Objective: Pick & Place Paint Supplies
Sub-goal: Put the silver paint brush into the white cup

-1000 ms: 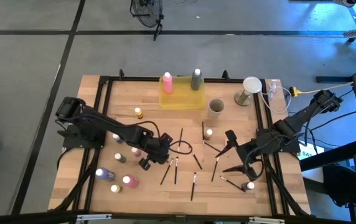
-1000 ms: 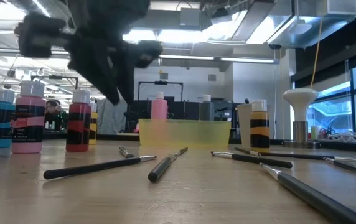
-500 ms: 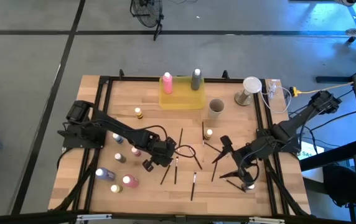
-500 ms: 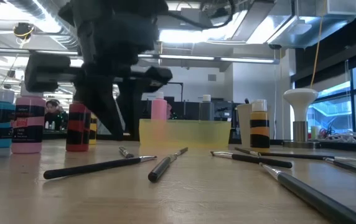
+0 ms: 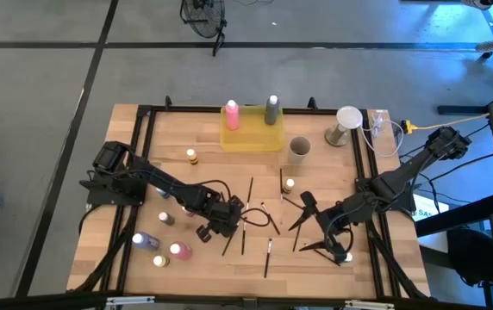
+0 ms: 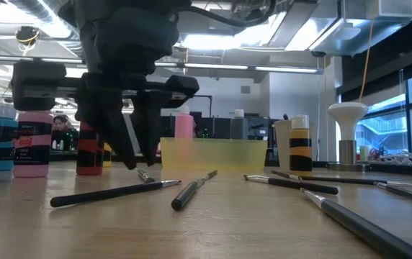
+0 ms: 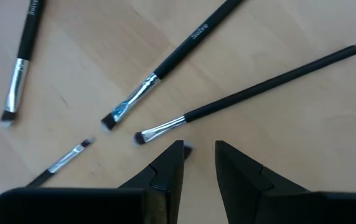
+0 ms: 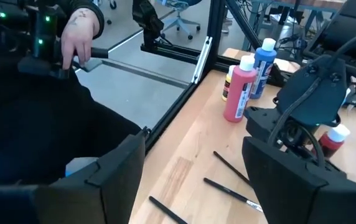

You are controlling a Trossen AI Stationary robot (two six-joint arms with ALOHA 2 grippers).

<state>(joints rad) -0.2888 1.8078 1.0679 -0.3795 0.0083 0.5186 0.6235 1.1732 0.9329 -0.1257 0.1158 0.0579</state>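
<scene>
Several thin dark-handled paintbrushes [image 5: 245, 234] lie flat on the wooden table's middle. My left gripper [image 5: 232, 211] points steeply down over them. Its fingers stand a narrow gap apart just above the wood, beside the light tip of one brush [image 7: 252, 90], and hold nothing [image 7: 198, 152]. In the low view its fingertips [image 6: 137, 162] hang close over a brush [image 6: 146, 176]. My right gripper [image 5: 302, 234] hovers wide open over the table's right part, empty [image 8: 196, 180]. Paint bottles [image 5: 180, 251] stand upright at the left. A pink bottle [image 5: 231, 114] and a grey one [image 5: 271, 109] stand in the yellow tray [image 5: 252, 142].
A grey-beige cup [image 5: 299, 149] stands right of the tray, and a white lamp-like stand [image 5: 347, 120] at the far right. Small bottles stand near my right gripper [image 5: 346, 256] and mid-table [image 5: 290, 183]. A person's hand [image 8: 75, 37] shows beyond the table's edge.
My left gripper has come down toward the brushes and shifted a little toward the table's near edge; its fingertips now hang just over the wood. My right gripper has drifted slightly toward the table's left and near edge, still wide open.
</scene>
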